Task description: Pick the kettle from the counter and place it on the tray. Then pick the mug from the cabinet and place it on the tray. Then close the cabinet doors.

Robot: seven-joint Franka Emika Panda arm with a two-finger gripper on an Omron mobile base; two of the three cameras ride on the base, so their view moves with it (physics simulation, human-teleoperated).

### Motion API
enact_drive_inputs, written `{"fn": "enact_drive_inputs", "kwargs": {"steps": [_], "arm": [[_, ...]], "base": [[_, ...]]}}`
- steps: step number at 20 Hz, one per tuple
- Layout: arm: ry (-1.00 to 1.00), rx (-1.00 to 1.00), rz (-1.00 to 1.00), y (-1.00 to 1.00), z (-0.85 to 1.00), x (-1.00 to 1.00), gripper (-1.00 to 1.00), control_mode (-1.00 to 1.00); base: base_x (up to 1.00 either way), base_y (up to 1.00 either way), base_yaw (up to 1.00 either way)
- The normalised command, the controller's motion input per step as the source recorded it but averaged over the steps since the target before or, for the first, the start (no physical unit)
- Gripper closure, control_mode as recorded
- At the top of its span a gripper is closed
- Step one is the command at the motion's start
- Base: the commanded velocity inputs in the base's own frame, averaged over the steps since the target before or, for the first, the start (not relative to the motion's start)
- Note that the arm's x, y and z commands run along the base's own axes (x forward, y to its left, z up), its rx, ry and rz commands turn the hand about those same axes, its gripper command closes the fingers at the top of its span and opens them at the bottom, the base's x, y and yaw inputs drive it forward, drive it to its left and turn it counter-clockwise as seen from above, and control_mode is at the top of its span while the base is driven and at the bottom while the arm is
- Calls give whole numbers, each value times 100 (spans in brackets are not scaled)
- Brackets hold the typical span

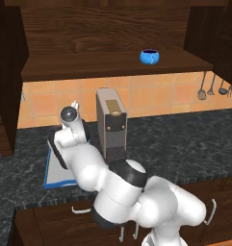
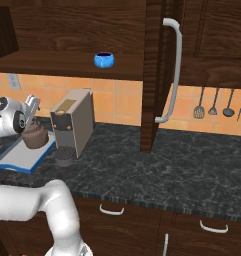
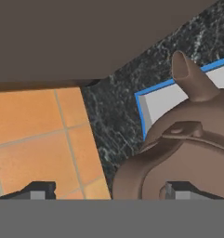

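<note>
Nearby, coffee machine (image 2: 72, 127) crowds tray (image 2: 12, 159); kettle (image 2: 35, 137) apparently between wide tool (image 2: 30, 111) tips.

No text or label is readable anywhere (coffee machine (image 2: 72, 125) included).

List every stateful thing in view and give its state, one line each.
kettle: upright on the tray, spout visible in the hand view, not gripped.
tray: flat on the counter, carrying the kettle.
mug: upright on the cabinet shelf, not yet moved.
cabinet doors: open.
gripper: open, fingers spread by the kettle.
coffee machine: upright beside the tray.
</note>
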Motion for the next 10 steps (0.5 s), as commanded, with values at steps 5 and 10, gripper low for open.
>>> {"fn": "enact_drive_inputs", "kwargs": {"steps": [5, 10], "arm": [[0, 4, -5, -2, -9, -13, -100, -100], [0, 10, -5, -4, 0, -28, -100, -100]], "base": [[0, 0, 0], [0, 0, 0]]}}
